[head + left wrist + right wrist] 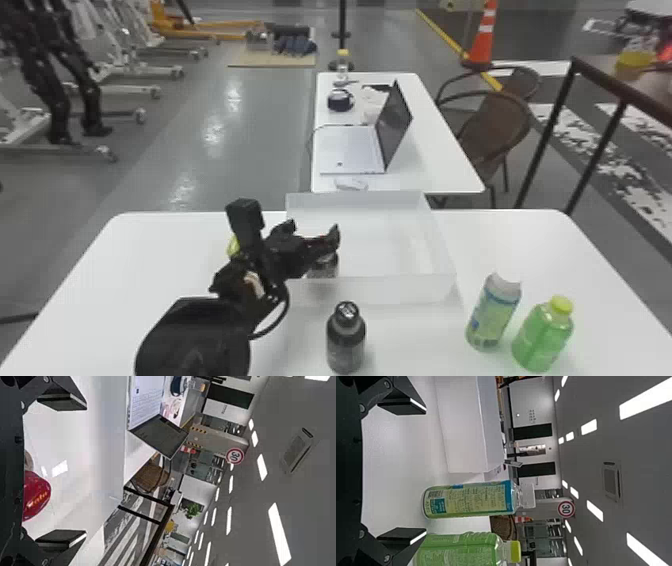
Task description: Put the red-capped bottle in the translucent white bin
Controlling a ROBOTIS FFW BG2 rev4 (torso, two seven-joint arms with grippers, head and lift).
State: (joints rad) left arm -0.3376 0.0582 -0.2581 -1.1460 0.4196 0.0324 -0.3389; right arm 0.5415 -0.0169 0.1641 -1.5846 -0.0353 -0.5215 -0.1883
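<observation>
The left gripper (313, 233) is over the left part of the translucent white bin (372, 290). Just below its fingers, a dark-looking bottle (324, 267) stands near the bin's front left corner, its lower part blurred through the front wall. Seen from the left wrist, the left gripper (85, 471) is open, and a red rounded surface (36, 495) lies between the fingers, close to the palm; whether it is cap or label I cannot tell. My right gripper (424, 472) is open and holds nothing, with the bin (462, 423) beyond it.
A black-capped dark bottle (346, 340) stands in front of the bin. To the right are a white-capped bottle (492, 312) and a green bottle with a yellow cap (543, 335). Something yellow-green (233, 246) shows behind the left arm. A second table with a laptop (350, 147) is beyond the bin.
</observation>
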